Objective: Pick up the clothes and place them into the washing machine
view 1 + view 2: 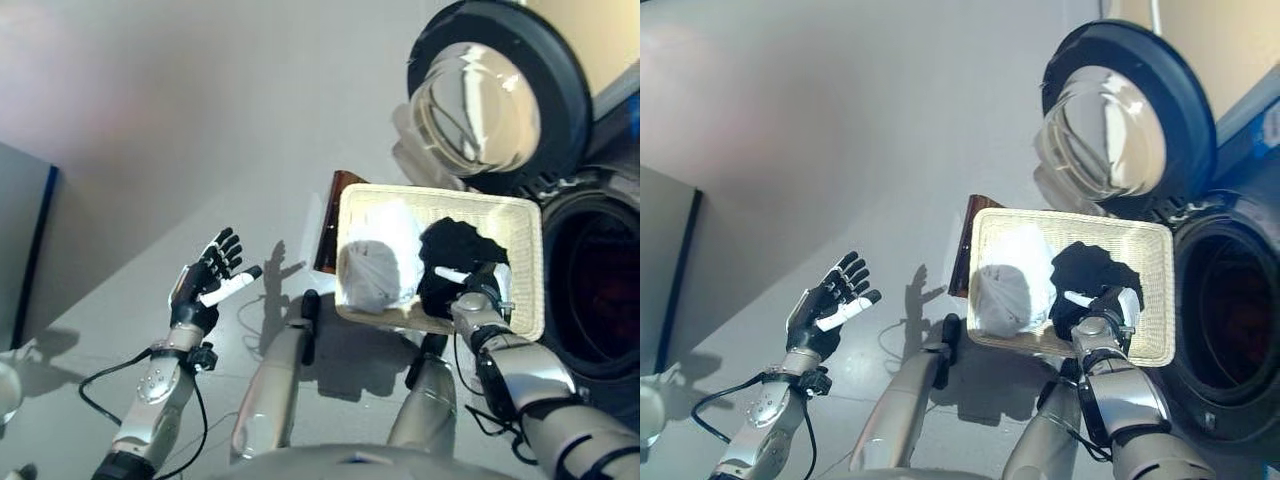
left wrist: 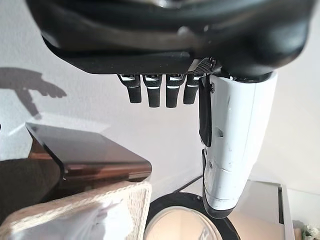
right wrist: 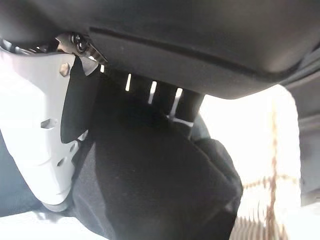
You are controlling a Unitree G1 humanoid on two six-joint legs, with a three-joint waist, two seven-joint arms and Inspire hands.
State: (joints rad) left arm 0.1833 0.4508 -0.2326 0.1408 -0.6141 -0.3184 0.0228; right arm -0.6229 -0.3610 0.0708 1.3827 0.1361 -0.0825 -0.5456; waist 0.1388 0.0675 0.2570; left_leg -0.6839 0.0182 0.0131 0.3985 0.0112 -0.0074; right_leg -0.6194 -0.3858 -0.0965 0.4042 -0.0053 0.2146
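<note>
The black garment (image 1: 458, 262) lies in the right half of a pale woven basket (image 1: 520, 300) that rests on a stand above the grey floor (image 1: 200, 150). Beside it, at 9 o'clock, 1 white-grey garment (image 1: 375, 262) fills the left half of the basket; the 2 pieces touch each other. At 3 o'clock of the basket is the dark drum opening of the washing machine (image 1: 598, 300), and its round door (image 1: 500, 95) with the glass bowl stands open at 12 o'clock. The brown glossy stand sticks out under the left wall of the basket.

The black garment looks crumpled and bunched, with no clear shape. The right hand (image 1: 478, 288) comes over the near rim of the basket and is clenched into this black cloth; in the right wrist view the fingers (image 3: 150, 100) and the white thumb press into the folds. The left hand (image 1: 207, 278) is well apart at 9 o'clock, raised above the floor, fingers spread and released, grasping nothing.
</note>
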